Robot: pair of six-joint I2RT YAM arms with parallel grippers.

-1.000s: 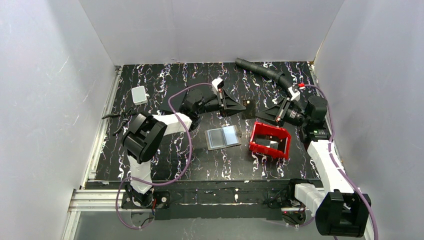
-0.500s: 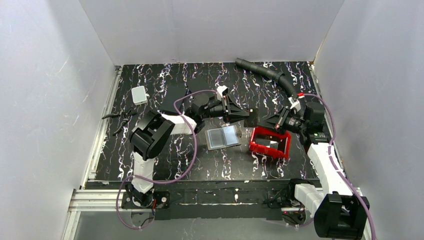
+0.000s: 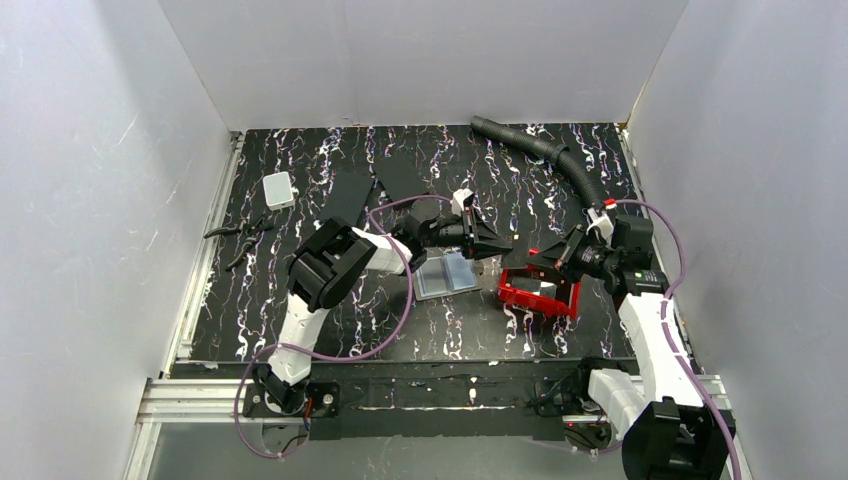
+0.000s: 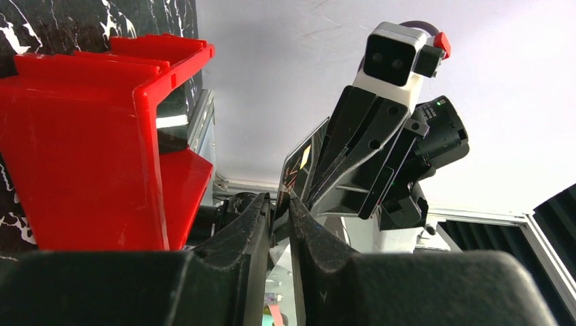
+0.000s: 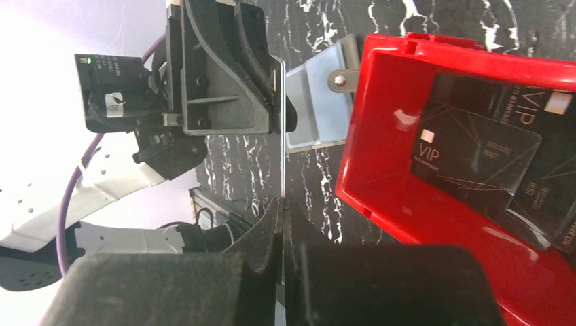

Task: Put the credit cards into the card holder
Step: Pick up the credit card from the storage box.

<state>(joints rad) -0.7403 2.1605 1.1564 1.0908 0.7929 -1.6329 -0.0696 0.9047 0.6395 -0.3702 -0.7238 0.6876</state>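
Credit card [image 5: 281, 129] stands edge-on in the air, its near end pinched between the fully closed fingers of the right gripper [image 5: 282, 204]. Its far end sits in the narrow slot between the fingers of the left gripper [image 4: 280, 201], which lie close on either side of it, though I cannot tell whether they press on it. Just beside and below the right fingers is the red tray [image 5: 380, 146] with more dark credit cards [image 5: 475, 153] lying flat inside, and farther off, beneath the left fingers, the grey card holder [image 5: 316, 102] lies spread flat on the table, near the tray.
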